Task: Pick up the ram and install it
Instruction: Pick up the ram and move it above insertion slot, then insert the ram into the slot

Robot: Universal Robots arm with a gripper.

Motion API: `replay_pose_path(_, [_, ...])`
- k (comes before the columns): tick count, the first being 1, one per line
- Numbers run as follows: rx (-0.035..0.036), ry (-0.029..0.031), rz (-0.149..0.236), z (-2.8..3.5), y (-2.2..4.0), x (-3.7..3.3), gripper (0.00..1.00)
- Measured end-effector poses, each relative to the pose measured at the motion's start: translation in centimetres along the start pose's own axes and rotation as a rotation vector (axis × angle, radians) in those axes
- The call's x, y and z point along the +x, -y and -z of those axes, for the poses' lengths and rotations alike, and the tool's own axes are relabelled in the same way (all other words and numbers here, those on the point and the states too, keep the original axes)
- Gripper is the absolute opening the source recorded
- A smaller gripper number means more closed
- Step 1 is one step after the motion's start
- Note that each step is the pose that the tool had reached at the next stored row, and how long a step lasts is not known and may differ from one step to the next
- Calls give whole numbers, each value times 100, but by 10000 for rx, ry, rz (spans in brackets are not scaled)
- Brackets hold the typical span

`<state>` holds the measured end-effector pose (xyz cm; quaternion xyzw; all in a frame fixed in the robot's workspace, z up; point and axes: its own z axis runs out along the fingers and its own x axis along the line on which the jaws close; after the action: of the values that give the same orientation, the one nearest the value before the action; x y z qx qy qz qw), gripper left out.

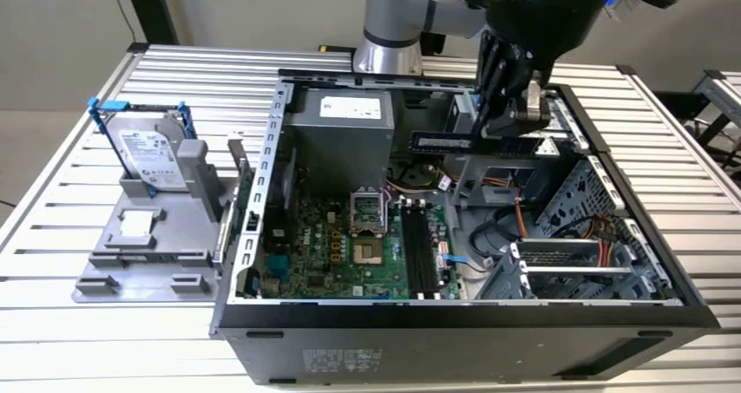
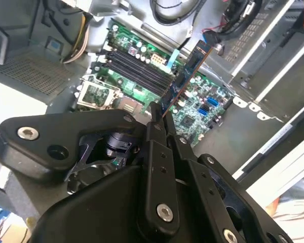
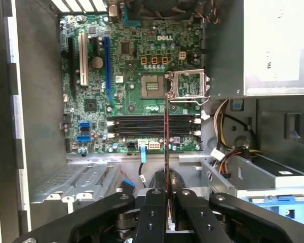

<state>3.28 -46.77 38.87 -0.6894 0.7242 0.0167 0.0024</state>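
Ram in the pincer, held in the air over the open case (image 1: 463,328).
Gripper (image 1: 513,134) is clamped on the middle of the ram (image 1: 442,141); the stick juts out level, clear of the motherboard (image 1: 336,245) (edge-on between the fingers (image 3: 154,212) in both wrist views). It hangs by the case's far edge, beside the grey power supply (image 1: 342,128), not yet seated. The black memory slots (image 1: 419,254) lie below, nearer the case's front wall. Hard drive (image 1: 151,154) stands by the worktop (image 1: 69,341) edge on the exterior view's left.
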Motion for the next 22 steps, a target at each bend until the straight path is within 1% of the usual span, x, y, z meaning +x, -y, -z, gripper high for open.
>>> replay_pose_path(4, [0,-1,-2,-2,-3,-75,0])
replay_pose_path(22, [0,0,-26,-2,-4,-78,0])
